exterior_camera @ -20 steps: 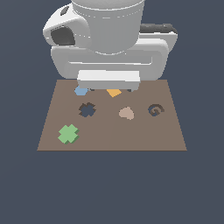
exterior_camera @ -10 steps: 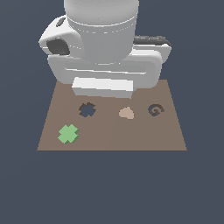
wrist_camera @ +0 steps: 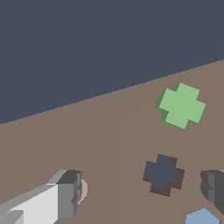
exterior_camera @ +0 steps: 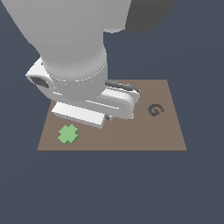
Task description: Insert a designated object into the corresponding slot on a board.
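The light-green cross [exterior_camera: 68, 134] lies flat on the brown board [exterior_camera: 166, 135] near its front corner on the exterior view's left. In the wrist view the cross [wrist_camera: 181, 106] lies apart from the dark blue-grey cross-shaped slot [wrist_camera: 162, 173], which is empty. My gripper [wrist_camera: 140, 190] is open and empty. One of its fingers [wrist_camera: 65, 194] is on one side of the slot and the other finger [wrist_camera: 213, 186] is on the other side. It hangs over the slot, short of the cross. In the exterior view my arm hides the slot and the fingers.
A dark G-shaped cutout [exterior_camera: 155, 109] is on the board at the exterior view's right. A tan rounded shape [wrist_camera: 84, 190] peeks from behind one finger. A blue hexagon piece [wrist_camera: 202, 217] lies near the slot. The bulky arm [exterior_camera: 74, 65] covers the board's back left.
My arm has swung forward and toward the exterior view's left, over the board, and now covers the slot, the tan shape and the far pieces. The green cross has not moved.
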{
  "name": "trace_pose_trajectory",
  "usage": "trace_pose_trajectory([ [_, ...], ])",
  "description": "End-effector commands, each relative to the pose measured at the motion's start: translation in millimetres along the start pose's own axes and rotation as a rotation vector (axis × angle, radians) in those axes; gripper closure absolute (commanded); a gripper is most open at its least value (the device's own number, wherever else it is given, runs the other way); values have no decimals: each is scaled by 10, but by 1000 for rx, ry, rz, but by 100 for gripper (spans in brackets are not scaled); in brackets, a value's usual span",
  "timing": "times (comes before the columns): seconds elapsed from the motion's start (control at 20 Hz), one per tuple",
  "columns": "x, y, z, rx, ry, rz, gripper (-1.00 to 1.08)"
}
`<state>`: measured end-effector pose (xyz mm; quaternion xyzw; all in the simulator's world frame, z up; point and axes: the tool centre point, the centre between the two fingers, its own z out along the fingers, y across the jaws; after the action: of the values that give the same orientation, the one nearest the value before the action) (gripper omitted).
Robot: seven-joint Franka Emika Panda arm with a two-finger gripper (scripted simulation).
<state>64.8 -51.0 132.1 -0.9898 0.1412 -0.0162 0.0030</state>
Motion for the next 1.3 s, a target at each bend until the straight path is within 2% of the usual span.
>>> trace_pose_trajectory([
  [0.0,132,139,166,-5,-5,74,-92],
  [0.3,380,462,514,-12,-17,234,-92],
  [0.65,522,721,759,-16,-26,349,-92],
  [1.25,551,804,894,-17,-29,382,-92],
])
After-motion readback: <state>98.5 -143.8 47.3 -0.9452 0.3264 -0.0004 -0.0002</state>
